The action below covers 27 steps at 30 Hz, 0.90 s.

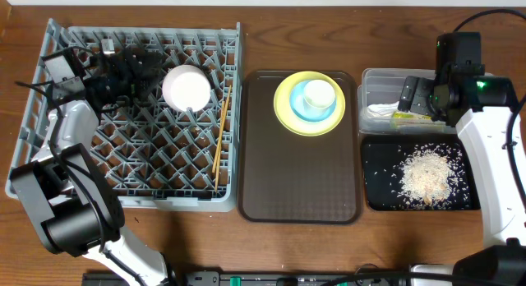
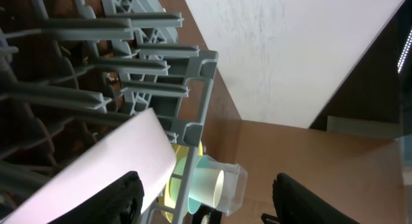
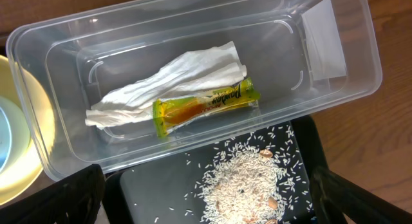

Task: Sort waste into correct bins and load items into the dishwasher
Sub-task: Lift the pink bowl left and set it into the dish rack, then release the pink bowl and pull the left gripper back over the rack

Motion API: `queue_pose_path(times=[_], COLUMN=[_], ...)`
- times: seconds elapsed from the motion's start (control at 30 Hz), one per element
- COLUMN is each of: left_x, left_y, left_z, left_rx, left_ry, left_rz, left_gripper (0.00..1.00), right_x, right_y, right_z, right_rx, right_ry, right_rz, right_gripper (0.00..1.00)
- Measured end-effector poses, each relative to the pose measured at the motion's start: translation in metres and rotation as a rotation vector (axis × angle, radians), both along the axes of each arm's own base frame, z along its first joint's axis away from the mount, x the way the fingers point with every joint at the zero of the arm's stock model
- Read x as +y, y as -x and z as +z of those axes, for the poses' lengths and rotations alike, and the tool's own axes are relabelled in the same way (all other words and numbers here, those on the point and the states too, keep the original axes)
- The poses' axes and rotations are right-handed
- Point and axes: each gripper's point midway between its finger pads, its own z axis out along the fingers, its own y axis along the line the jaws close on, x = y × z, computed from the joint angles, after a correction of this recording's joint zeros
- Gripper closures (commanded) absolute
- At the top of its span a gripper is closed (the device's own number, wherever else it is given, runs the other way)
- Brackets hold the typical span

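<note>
Right pincer [image 3: 212, 208] hangs wide and empty, its dark fingers [image 3: 61, 198] at the frame's edges. Right beneath it, loose whitish rice [image 3: 248, 182] is heaped on the matte black tray [image 3: 154, 192]. Just beyond, the clear glossy tub [image 3: 283, 63] holds a crumpled napkin [image 3: 174, 73], with a shiny green-yellow wrapper [image 3: 206, 105] touching it.

Left pincer [image 2: 212, 203] is wide too, gripping nothing. The smooth white bowl [image 2: 109, 163] sits beside one finger, grey rack [image 2: 148, 50] pegs stand behind it, and a pale cup [image 2: 206, 185] shows past the rim.

Overhead shows thin chopsticks [image 1: 220, 138] lying in the rack, the brown tray [image 1: 300, 179] and the wood-grain table [image 1: 246, 253]. The left wrist catches a white wall [image 2: 290, 50].
</note>
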Motion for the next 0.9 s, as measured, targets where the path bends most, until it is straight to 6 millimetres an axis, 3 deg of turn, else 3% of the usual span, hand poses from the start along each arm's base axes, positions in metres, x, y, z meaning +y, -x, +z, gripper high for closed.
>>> queue_pose_path(times=[0.2, 0.33, 0.43, 0.5, 0.57, 0.63, 0.73, 0.83, 0.9], left_x=[0.002, -0.013, -0.052, -0.094, -0.135, -0.170, -0.218, -0.249, -0.252], left_y=[-0.001, 0.005, 0.019, 0.034, 0.049, 0.063, 0.081, 0.099, 0.111], left_z=[0.006, 0.049, 0.097, 0.124, 0.135, 0.132, 0.109, 0.077, 0.052], left_rx=[-0.002, -0.090, -0.211, -0.303, -0.364, -0.389, -0.386, -0.354, -0.298], left_ry=[-0.043, -0.155, -0.290, -0.383, -0.451, -0.528, -0.660, -0.811, -0.940], left_rz=[0.032, 0.050, 0.025, -0.029, -0.095, -0.153, -0.251, -0.328, -0.359], left_gripper=[0.32, 0.37, 0.38, 0.39, 0.39, 0.39, 0.39, 0.37, 0.34], right_x=[0.000, 0.000, 0.000, 0.000, 0.000, 0.000, 0.000, 0.000, 0.000], right_y=[0.000, 0.000, 0.000, 0.000, 0.000, 0.000, 0.000, 0.000, 0.000], right_z=[0.000, 0.000, 0.000, 0.000, 0.000, 0.000, 0.000, 0.000, 0.000], right_rx=[0.000, 0.000, 0.000, 0.000, 0.000, 0.000, 0.000, 0.000, 0.000], right_ry=[0.000, 0.000, 0.000, 0.000, 0.000, 0.000, 0.000, 0.000, 0.000], right_rz=[0.000, 0.000, 0.000, 0.000, 0.000, 0.000, 0.000, 0.000, 0.000], right_gripper=[0.01, 0.01, 0.01, 0.01, 0.01, 0.01, 0.01, 0.01, 0.01])
